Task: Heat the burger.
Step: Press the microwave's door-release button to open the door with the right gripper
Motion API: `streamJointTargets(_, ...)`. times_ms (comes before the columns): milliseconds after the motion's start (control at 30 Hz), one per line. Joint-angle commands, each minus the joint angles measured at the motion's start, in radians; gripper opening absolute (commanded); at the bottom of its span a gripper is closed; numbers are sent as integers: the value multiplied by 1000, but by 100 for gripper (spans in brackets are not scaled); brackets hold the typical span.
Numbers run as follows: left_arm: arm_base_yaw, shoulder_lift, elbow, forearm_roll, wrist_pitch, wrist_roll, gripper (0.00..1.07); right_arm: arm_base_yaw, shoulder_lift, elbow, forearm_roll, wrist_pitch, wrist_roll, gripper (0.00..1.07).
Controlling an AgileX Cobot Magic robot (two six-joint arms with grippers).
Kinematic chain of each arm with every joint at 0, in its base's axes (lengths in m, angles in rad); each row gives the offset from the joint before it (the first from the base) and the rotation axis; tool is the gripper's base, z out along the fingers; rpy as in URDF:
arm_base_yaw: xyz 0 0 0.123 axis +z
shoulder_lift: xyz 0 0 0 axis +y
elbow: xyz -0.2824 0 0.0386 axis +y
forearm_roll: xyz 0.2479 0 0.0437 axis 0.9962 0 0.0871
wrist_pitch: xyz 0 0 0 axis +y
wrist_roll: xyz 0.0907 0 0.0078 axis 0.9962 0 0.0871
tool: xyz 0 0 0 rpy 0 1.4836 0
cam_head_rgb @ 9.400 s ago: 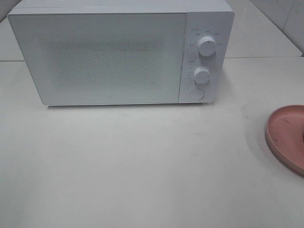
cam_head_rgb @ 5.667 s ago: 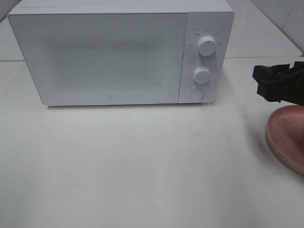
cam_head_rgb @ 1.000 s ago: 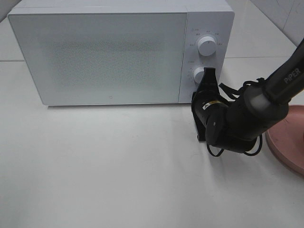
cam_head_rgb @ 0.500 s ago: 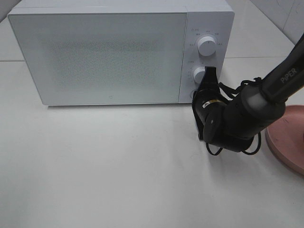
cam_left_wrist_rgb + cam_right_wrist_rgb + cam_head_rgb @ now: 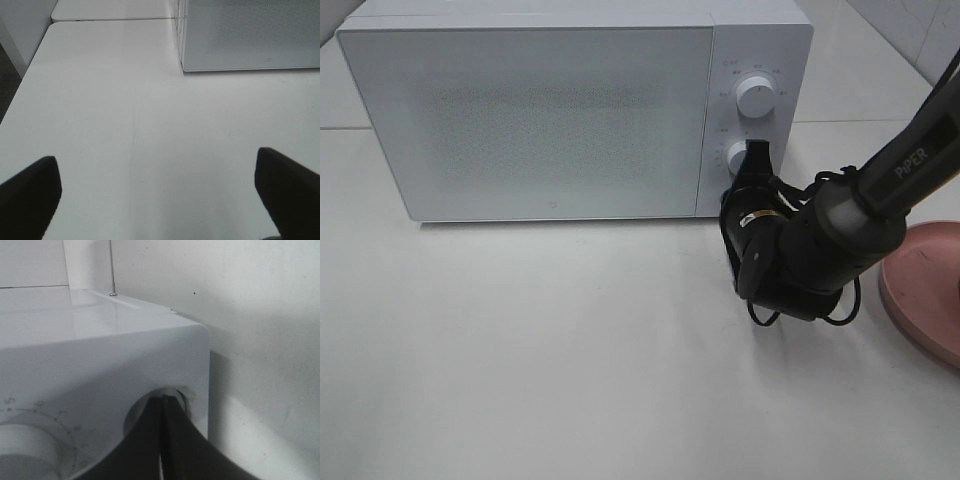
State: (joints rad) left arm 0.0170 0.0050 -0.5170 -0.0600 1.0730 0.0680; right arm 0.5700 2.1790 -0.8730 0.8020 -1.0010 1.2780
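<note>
Your R gripper (image 5: 162, 402) is pressed together, nothing betw. its two fingers. Its tips sit right at the round btn (image 5: 134, 417) in the lower corner of the microwave (image 5: 570, 15) control panel. From the wrist cam they look to be touching it, tho contact isn't certain. The lower knob (image 5: 736, 158) is just beside the tips and partly covered by the gripper in the high view. The upper knob (image 5: 756, 96) shows in full above it. The R arm (image 5: 840, 235) reaches in from the desk's right edge, low over the desk (image 5: 570, 350), w/ a loop of black cable (image 5: 756, 312) hanging under the wrist.

Your L gripper (image 5: 159, 192) is spread wide and holds nothing. One of its fingers (image 5: 30, 192) shows at each side of its wrist view, w/ desk surface betw. them. It hangs above the desk, out in front of the microwave's door-side front corner and well apart from it. The high cam doesn't catch it.

The microwave stands toward the desk's back edge, door (image 5: 530, 120) shut. The pink plate (image 5: 930, 290) lies at the desk's right edge, partly cut off by the frame and partly behind the R arm.

Burger: no view shows it, so you can't say where it is. W/ the door shut and its window hazy, the inside can't be read.
</note>
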Motion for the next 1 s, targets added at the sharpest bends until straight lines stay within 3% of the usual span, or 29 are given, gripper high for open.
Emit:
streamJointTargets(33, 0, -4, 1, -7, -3, -2, 98, -11, 0, -55, -23, -113, -18, 0)
streamJointTargets(433, 0, -4, 1, -7, -3, -2, 98, -23, 44, -173, -7, -175, -43, 0)
streamJointTargets(867, 0, -4, 1, -7, -3, -2, 98, -31, 37, -174, -8, -158, -60, 0)
streamJointTargets(1000, 0, -4, 1, -7, -3, -2, 98, -31, 9, -128, -9, -132, -61, 0)
